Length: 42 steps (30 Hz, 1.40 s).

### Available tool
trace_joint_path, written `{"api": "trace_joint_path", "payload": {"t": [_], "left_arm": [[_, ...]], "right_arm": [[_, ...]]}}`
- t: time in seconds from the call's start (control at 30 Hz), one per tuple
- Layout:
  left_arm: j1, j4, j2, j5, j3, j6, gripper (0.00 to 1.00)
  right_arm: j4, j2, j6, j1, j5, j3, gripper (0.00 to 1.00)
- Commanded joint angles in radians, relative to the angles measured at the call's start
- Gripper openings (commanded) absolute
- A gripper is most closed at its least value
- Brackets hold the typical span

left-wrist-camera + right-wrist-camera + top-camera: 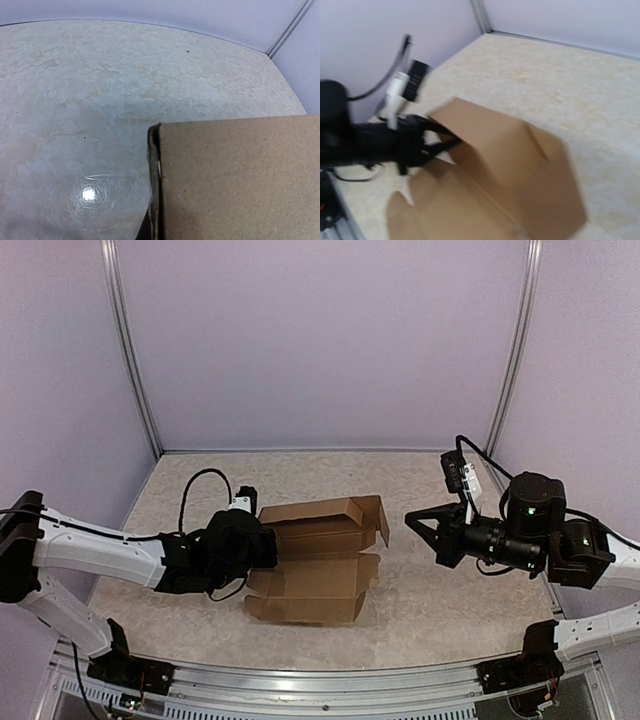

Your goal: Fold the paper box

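The paper box (315, 560) lies in the middle of the surface (420, 620), a brown die-cut piece partly formed. Its lower half is spread flat toward the bottom of the top view, and its upper half is already creased into a long trough.

The left pincer (268, 546) sits at the box's left end. In the blurred right wrist view it (445, 140) appears clenched on the edge of a raised panel (510, 165), pinching the thin cardboard. In the left wrist view that cardboard (235, 180) fills the lower right of the frame, its folded edge standing upright.

The right pincer (412, 520) is clenched on nothing. It hovers at the right of the top view, tips aimed at the box and clearly apart from it.

The step in hand looks like standing up the long wall while the left end is anchored. The end flap (381, 520) at the box's right juts out unfolded. The next move probably calls for the right pincer to close the gap and grasp that flap between its tips. The left grip has to steady the box against sliding.
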Motion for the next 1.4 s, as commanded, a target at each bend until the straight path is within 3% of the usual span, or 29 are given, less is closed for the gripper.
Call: {"api": "trace_joint_path", "payload": {"t": [0.0,0.17,0.63,1.0,1.37], "left_arm": [[0.022,0.070,-0.082,0.085,-0.049,-0.020,0.00],[0.042,0.104,-0.153,0.156,-0.087,-0.053,0.00],[0.066,0.249,-0.221,0.384,-0.137,-0.099,0.00],[0.067,0.260,-0.236,0.462,-0.138,-0.081,0.00],[0.067,0.339,-0.211,0.546,-0.149,-0.079,0.00]], "right_arm": [[-0.021,-0.046,0.004,0.007,0.096,-0.073,0.00],[0.068,-0.077,0.031,0.007,0.090,-0.152,0.00],[0.528,0.062,0.039,0.010,-0.193,-0.224,0.00],[0.642,0.137,-0.019,0.037,-0.270,-0.159,0.00],[0.641,0.198,-0.032,0.071,-0.205,-0.130,0.00]]}}
